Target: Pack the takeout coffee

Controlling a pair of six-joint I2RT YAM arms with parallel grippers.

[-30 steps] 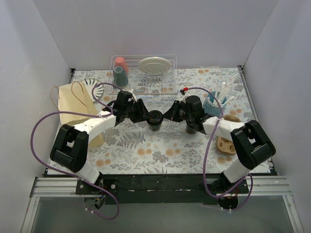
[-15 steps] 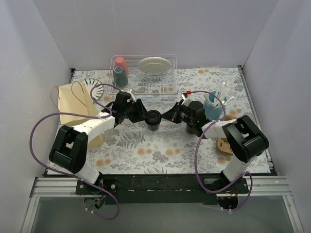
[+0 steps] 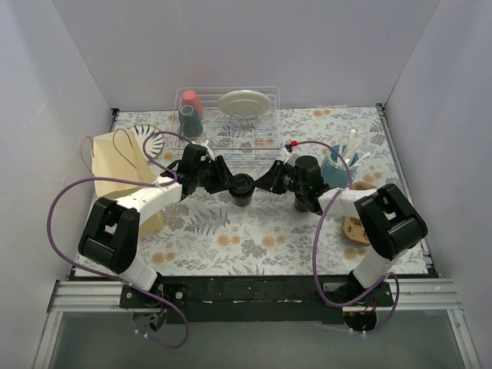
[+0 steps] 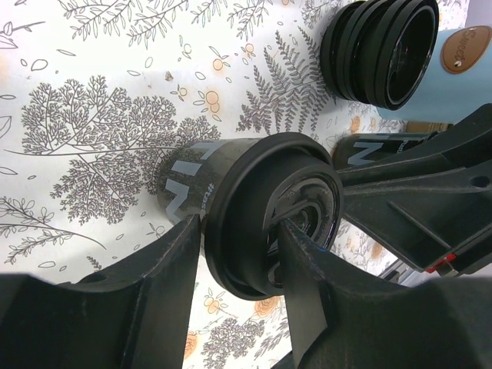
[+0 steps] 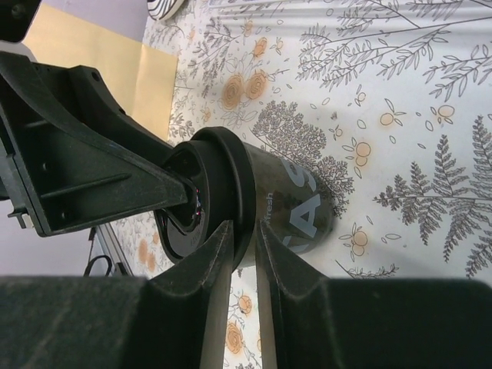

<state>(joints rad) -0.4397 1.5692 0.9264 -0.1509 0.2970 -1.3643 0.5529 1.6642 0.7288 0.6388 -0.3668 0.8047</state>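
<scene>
A small black cup with a black lid [image 3: 244, 188] stands on the flowered cloth at mid-table. My left gripper [image 3: 231, 183] reaches it from the left. In the left wrist view the fingers [image 4: 240, 231] pinch the lid's rim, one inside its opening and one against its outside. My right gripper [image 3: 265, 181] reaches it from the right. Its fingers [image 5: 244, 231] are nearly closed on the edge of the lid's rim above the cup body [image 5: 300, 207]. A second black cup with a ringed top [image 4: 380, 50] stands beside the light-blue cup [image 4: 461, 77].
A brown paper bag [image 3: 115, 165] stands at the left, also in the right wrist view [image 5: 100, 61]. A wire rack [image 3: 265, 96] at the back holds tumblers and a plate. A light-blue cup of sticks [image 3: 336, 167] and a wooden disc [image 3: 356, 229] are at the right.
The right arm's forearm has swung nearer while its gripper stayed at the cup's lid. The cup and the left gripper have barely shifted.
</scene>
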